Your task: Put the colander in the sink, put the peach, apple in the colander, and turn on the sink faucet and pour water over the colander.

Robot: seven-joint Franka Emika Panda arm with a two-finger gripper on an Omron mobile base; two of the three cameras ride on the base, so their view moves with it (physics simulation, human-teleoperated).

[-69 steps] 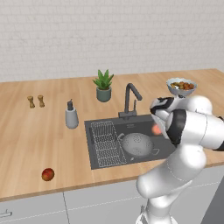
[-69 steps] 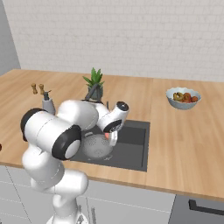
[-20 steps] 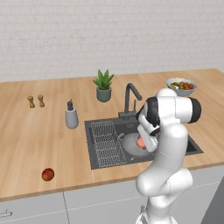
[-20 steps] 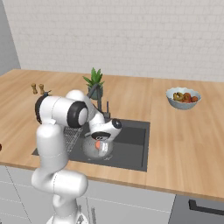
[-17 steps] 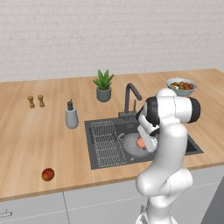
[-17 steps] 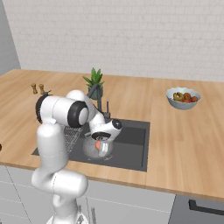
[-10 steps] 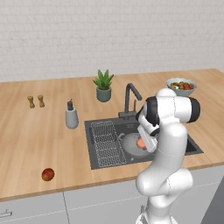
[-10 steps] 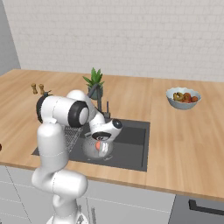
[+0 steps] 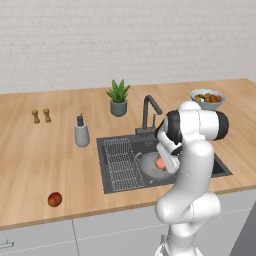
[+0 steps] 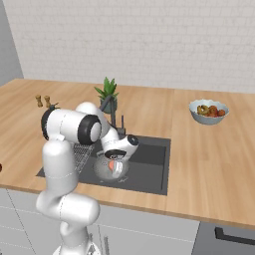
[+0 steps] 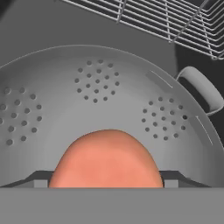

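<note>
Between the spread claw [image 11: 106, 178] fingers, peach [image 11: 106, 159] low in colander [image 11: 52, 92] within sink [image 9: 112, 182], wire rack [image 11: 175, 19] just beyond, faucet [image 9: 149, 114] behind, apple [image 9: 55, 199] well apart on worktop [image 9: 45, 165].

Pinkish-orange peach [image 11: 106, 158], grey hole-dotted colander [image 11: 57, 87], dark red apple [image 9: 54, 199].

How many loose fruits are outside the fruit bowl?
2: the peach between the gripper's fingertips over the colander, and the apple on the counter's front left.
</note>
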